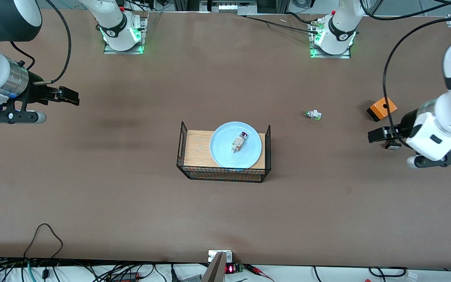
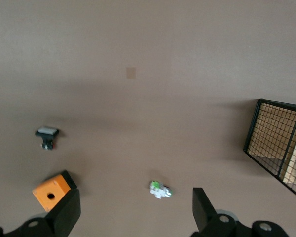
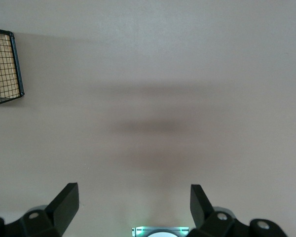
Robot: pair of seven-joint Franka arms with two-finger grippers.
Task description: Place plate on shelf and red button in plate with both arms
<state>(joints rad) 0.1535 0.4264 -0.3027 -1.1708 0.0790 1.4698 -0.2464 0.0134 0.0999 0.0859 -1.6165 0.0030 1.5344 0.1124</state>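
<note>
The pale blue plate (image 1: 225,154) lies on the wooden floor of a black wire basket (image 1: 181,148) at the table's middle. The red button (image 1: 239,141) lies on the plate, dark red cap toward the robots' bases. My left gripper (image 1: 380,135) is open and empty, up in the air over the table at the left arm's end; in the left wrist view (image 2: 135,212) its jaws stand wide apart. My right gripper (image 1: 69,96) is open and empty over bare table at the right arm's end, and it shows wide open in the right wrist view (image 3: 133,202).
A white part with a green bit (image 1: 313,114) (image 2: 160,190) lies between the basket and the left arm's end. An orange block (image 1: 382,109) (image 2: 52,192) and a black part with a white cap (image 1: 392,145) (image 2: 47,136) lie by the left gripper. The basket shows in both wrist views (image 2: 281,148) (image 3: 5,66).
</note>
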